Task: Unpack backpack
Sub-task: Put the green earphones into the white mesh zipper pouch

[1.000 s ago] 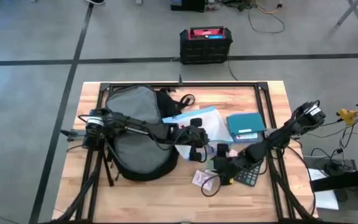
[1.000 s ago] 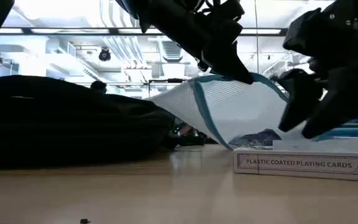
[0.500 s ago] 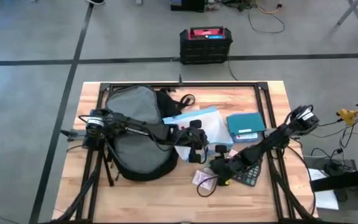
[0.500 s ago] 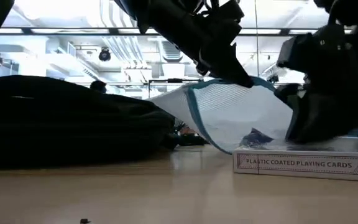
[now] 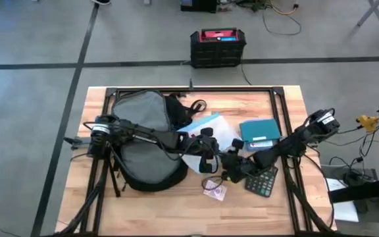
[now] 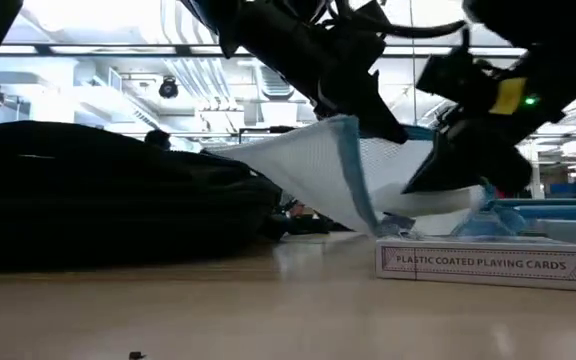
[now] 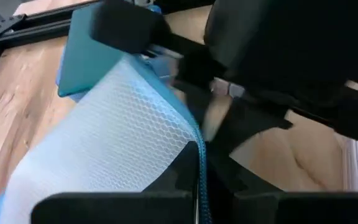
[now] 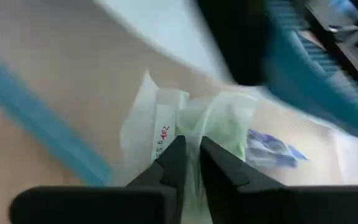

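While our left gripper (image 5: 206, 150) pinched the mesh pouch (image 6: 313, 170) up beside the backpack (image 5: 143, 138), our right gripper (image 8: 188, 163) clamped a small plastic packet (image 8: 194, 121) between its fingertips, likely to draw it clear.

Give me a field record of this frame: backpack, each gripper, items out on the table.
backpack: lying on the table's left half
left gripper: shut on white mesh pouch, lifting its blue-trimmed edge
right gripper: shut on a small clear plastic packet, beside the pouch
playing cards box: flat on table, front
calculator: on table, under right arm
teal book: right of pouch
table: wooden
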`<act>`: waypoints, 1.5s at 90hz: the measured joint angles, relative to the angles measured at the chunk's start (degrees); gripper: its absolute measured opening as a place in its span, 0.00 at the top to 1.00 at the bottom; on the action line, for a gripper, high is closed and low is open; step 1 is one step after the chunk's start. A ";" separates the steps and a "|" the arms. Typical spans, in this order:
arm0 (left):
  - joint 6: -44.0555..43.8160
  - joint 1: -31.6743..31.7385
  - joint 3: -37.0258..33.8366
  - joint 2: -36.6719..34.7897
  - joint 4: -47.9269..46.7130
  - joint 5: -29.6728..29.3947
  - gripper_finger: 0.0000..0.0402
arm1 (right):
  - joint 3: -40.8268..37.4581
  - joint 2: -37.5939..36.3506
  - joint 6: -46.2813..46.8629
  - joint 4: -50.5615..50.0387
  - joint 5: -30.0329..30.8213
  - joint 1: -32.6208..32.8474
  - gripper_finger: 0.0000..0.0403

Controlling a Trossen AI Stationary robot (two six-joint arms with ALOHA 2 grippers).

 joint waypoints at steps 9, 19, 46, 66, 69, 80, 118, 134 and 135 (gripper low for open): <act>-0.12 -0.04 -1.36 0.02 1.98 -0.04 1.00 | 0.32 0.00 1.52 0.51 0.32 -1.31 0.76; -0.40 0.00 -2.63 0.02 4.09 -0.08 1.00 | 0.34 -0.04 5.04 0.54 4.89 -1.51 0.63; -0.96 -0.04 -2.80 0.03 4.11 0.00 1.00 | 0.36 -2.23 1.34 0.24 -1.89 2.04 0.51; -0.96 -0.03 -2.80 0.04 4.02 -0.01 1.00 | 0.39 -2.41 0.65 0.22 -3.47 2.26 0.50; -1.00 -0.26 -2.80 0.02 4.04 -0.02 1.00 | -0.22 -1.33 1.05 0.62 -5.67 3.18 0.51; -1.29 -1.15 -2.90 0.02 3.97 0.00 1.00 | -1.27 1.27 1.38 -0.29 -16.85 5.48 0.94; -1.18 -0.90 -3.08 0.09 4.10 -0.10 1.00 | -1.05 0.18 1.66 0.41 -15.99 4.95 1.00; -1.18 -0.88 -3.08 0.09 4.14 -0.10 1.00 | -1.14 1.69 1.07 0.38 -15.25 3.16 1.00; -1.18 -0.88 -3.08 0.09 4.12 -0.08 1.00 | -1.15 1.85 1.04 0.27 -14.98 2.89 1.00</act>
